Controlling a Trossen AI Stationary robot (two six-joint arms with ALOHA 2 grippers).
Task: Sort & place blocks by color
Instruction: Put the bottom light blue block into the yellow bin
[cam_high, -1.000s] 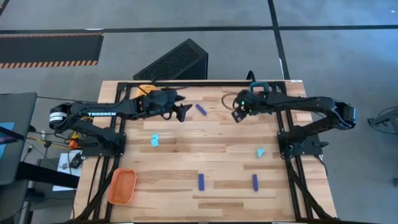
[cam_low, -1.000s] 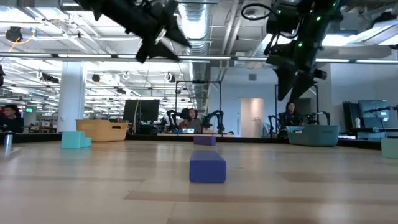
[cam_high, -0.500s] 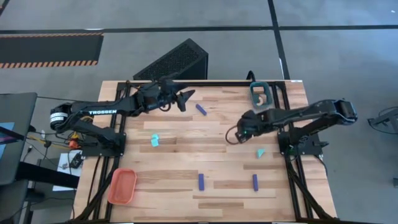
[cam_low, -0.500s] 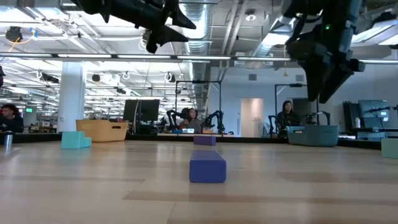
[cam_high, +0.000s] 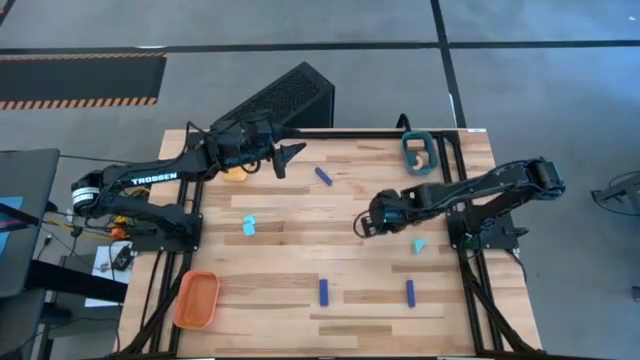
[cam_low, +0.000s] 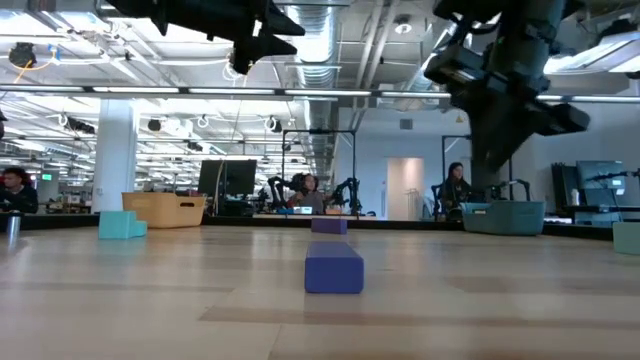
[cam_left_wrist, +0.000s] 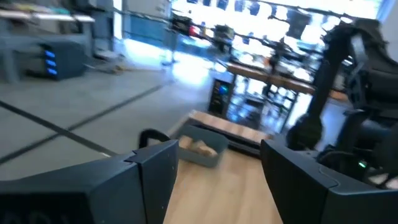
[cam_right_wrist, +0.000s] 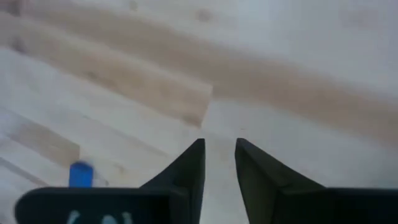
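Left gripper raised off the wooden plank surface near the far edge, left of centre; jaws spread, nothing between them. Its wrist view looks across to a teal tray with tan wood pieces inside.

Right gripper out over the middle of the surface, pointing down at bare planks; jaws stand close together with a thin gap, nothing in it.

Blocks:
- dark blue oblong bar near the far edge, just right of the left gripper, lying at a slant.
- second dark blue bar near the near edge, about centre; in the low view it sits closest to the camera.
- third dark blue bar near the near edge, toward the right.
- light cyan chunk left of centre.
- light cyan wedge toward the right edge, near the right gripper but apart from it.

The teal tray sits at the far right corner. Orange tray at the near left corner. Yellow-orange tray partly hidden under the left arm at the far left.

People sit at benches in the room beyond.
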